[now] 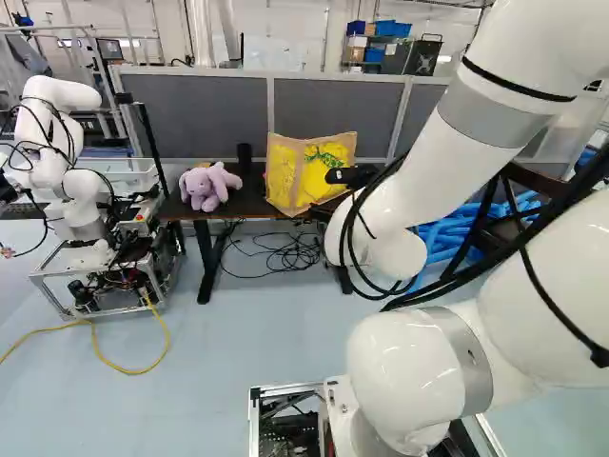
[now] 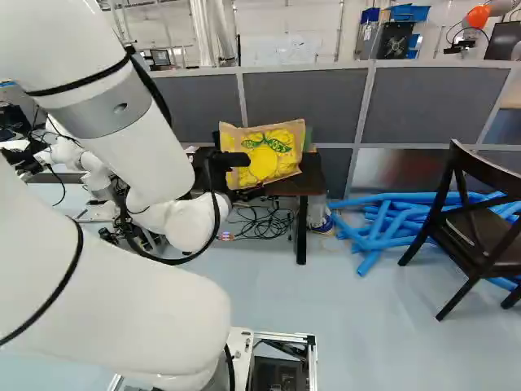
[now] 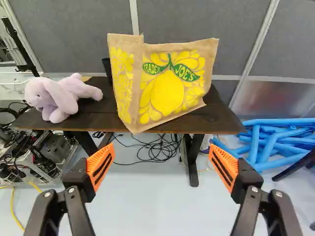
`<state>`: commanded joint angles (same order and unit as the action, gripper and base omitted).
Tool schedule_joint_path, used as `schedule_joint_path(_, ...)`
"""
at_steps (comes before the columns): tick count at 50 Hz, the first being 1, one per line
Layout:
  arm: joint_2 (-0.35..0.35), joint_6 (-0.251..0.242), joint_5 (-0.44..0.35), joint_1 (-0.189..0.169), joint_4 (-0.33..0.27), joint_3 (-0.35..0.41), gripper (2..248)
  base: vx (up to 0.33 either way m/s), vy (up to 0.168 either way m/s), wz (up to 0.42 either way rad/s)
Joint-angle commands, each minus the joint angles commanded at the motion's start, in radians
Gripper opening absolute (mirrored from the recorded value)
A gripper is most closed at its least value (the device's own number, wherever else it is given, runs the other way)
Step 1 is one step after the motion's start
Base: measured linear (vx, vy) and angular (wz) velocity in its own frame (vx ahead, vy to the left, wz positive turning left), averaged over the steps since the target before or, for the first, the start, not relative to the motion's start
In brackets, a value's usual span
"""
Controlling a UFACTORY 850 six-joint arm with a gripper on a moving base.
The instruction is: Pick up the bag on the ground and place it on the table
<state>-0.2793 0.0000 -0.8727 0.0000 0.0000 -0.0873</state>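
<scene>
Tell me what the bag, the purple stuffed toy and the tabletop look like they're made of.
The bag: probably burlap or jute, dull and coarse, going by its tan, rough-looking borders around the yellow print. The stuffed toy: likely plush fabric, soft and matte, from its fuzzy-looking surface and rounded limbs. The tabletop: its smooth, dark brown surface suggests wood or laminate; I can't tell which.

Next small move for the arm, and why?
Probably ease the black two-finger gripper straight back without closing it: the tan woven bag with yellow lemon print already rests on the dark brown table, and the gripper is open, gripping nothing.
</scene>
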Motion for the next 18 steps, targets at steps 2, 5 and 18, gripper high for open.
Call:
schedule_joint_path(2,0.000,0.000,0.000,0.000,0.000,0.000,247,0.000,0.000,0.000)
schedule_joint_path(5,0.000,0.000,0.000,0.000,0.000,0.000,247,0.000,0.000,0.000)
schedule_joint_path(18,0.000,0.000,0.000,0.000,0.000,0.000,247,0.000,0.000,0.000)
